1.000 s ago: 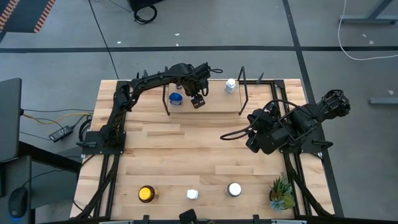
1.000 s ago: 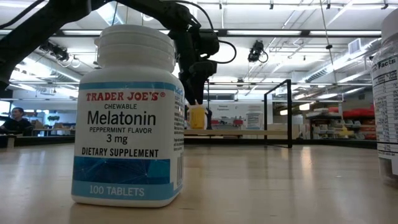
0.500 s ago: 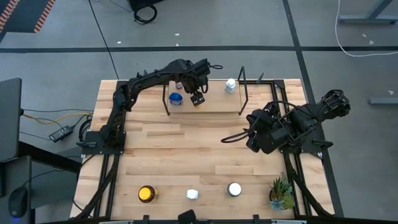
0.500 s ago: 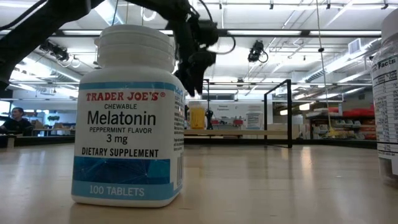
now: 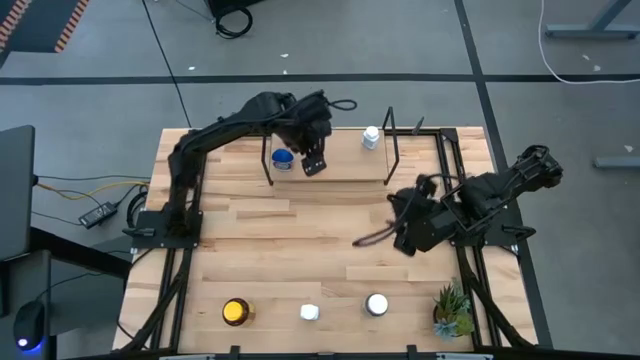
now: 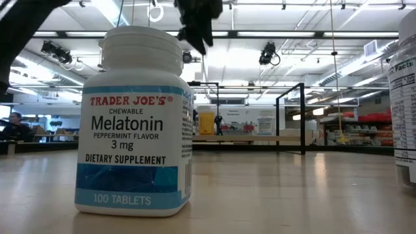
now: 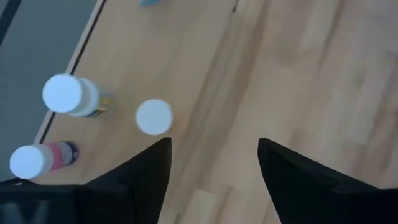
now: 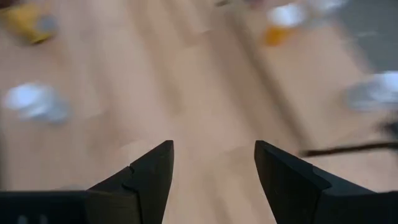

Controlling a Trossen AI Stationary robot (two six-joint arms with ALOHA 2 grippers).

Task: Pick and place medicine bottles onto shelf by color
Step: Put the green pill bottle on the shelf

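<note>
Light-wood shelf board (image 5: 345, 165) framed by thin black uprights is used as the sorting spot, so the blue-lidded bottle (image 5: 283, 159) and a white-capped bottle (image 5: 371, 137) are set apart on it; the empty left gripper (image 5: 312, 160), fingers spread, is raised higher than half a second ago, while the right gripper (image 5: 405, 235), also spread, has been swung inward

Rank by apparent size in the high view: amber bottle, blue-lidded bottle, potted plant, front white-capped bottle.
1. potted plant
2. amber bottle
3. front white-capped bottle, close to the amber one
4. blue-lidded bottle
</note>
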